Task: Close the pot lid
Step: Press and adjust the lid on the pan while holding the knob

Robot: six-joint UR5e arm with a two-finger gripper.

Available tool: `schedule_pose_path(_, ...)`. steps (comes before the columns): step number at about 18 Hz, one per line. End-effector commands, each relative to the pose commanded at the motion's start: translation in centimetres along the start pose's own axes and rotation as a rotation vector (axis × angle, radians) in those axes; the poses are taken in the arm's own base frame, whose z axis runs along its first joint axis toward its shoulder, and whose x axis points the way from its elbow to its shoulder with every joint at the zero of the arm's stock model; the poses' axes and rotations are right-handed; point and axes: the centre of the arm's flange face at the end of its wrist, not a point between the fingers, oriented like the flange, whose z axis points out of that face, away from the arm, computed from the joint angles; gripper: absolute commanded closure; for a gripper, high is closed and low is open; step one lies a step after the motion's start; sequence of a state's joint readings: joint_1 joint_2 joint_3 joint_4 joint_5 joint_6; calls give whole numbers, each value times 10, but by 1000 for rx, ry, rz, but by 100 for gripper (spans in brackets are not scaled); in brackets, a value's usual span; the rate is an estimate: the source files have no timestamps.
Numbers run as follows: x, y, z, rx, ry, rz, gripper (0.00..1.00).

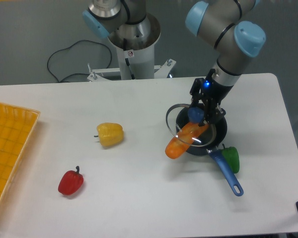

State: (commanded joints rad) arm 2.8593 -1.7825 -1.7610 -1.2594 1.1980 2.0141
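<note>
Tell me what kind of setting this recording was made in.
Most likely a robotics lab bench, not a kitchen: a white table against a bare grey wall, a robot pedestal bolted behind it with a loose cable, and toy-like peppers around the pot.

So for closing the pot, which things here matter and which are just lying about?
Part of the job:
pot
lid, held by its blue knob
end effector
orange carrot, sticking out of the pot under the lid

Lying about:
yellow pepper
red pepper
green pepper
yellow tray
</note>
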Motion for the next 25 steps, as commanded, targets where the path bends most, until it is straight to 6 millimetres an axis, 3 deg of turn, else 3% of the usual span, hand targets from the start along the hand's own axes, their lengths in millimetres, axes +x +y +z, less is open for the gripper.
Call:
schedule_pose_path(9,7,3,10,8,20,5,41)
schedule_pose_path(25,8,10,8,4,19,5,41)
